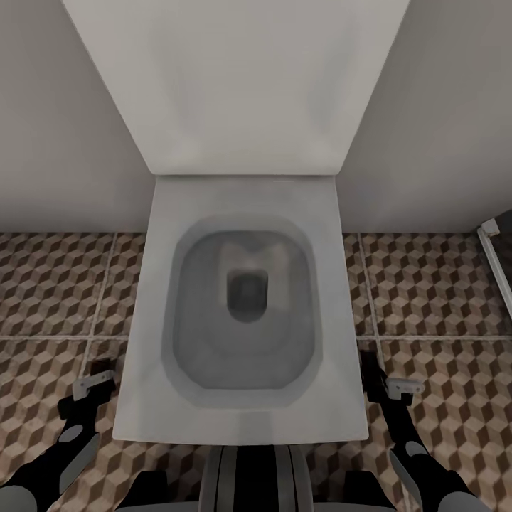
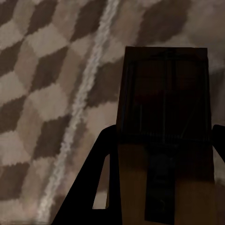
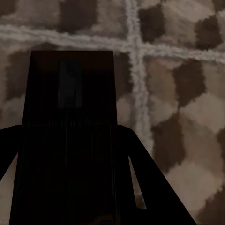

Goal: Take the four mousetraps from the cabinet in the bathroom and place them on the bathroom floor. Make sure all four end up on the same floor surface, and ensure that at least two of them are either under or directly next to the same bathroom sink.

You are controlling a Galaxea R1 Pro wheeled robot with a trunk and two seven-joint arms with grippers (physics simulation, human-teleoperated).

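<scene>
In the left wrist view, the left gripper (image 2: 159, 187) has its dark fingers (image 2: 89, 187) closed on a mousetrap (image 2: 164, 108), a tan board with dark wire parts that stands out past the fingertips over the bathroom floor (image 2: 42, 93). In the right wrist view, the right gripper (image 3: 70, 187) holds a second mousetrap (image 3: 70, 108) in the same way; this one is in deep shadow, so its details are hard to see. Below it the cube-pattern tiles and a crossing of pale grout lines are visible.

In the head view, both arms hang low, the left gripper (image 1: 92, 387) and the right gripper (image 1: 402, 390) on either side of a white toilet (image 1: 242, 419). The toilet's lid (image 1: 235, 78) is raised against the wall, and its grey bowl holds nothing that I can see. A white frame edge (image 1: 494, 263) is at the right.
</scene>
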